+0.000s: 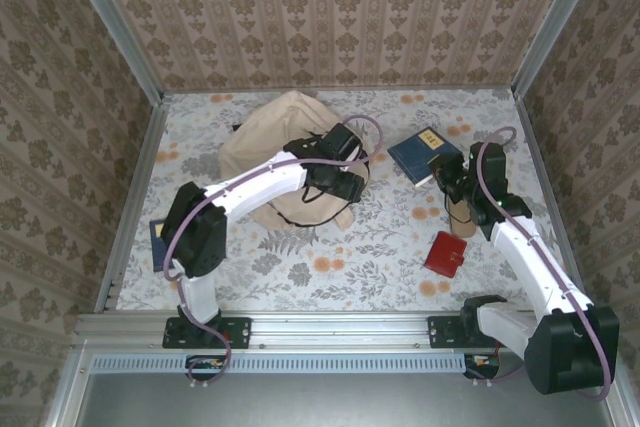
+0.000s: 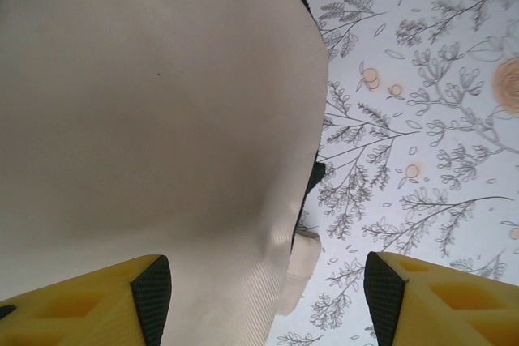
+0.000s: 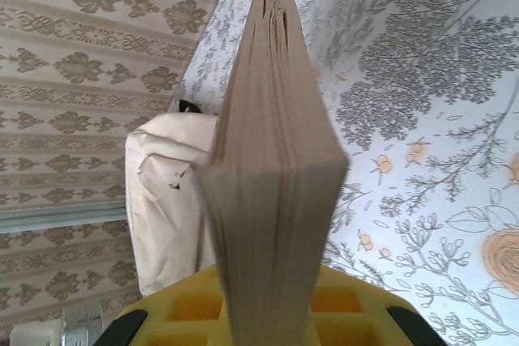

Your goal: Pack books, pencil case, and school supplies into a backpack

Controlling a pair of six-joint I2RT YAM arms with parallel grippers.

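Packing looks barely begun by our reckoning. We see nothing going into the backpack [image 1: 280, 142], which sits slumped in the upper middle of the overhead view, and we cannot tell whether its mouth is open. The left gripper [image 2: 268, 301] hovers at the bag's right edge with its fingers spread well apart. Cream fabric lies under one pad and the patterned table [image 1: 300, 267] under the other, and they hold nothing.

Right of the bag, the right gripper [image 1: 446, 175] is clamped tight on the dark blue book [image 1: 423, 152], whose page edges run up the middle of the right wrist view. Whether the book is clear of the table we cannot tell. A red pouch [image 1: 446, 253] lies untouched in the lower right. A dark flat item [image 1: 157, 240] peeks out beneath the left arm at the left edge.

We judge that the bag needs holding open, the book must go in, and the pouch and the rest follow.
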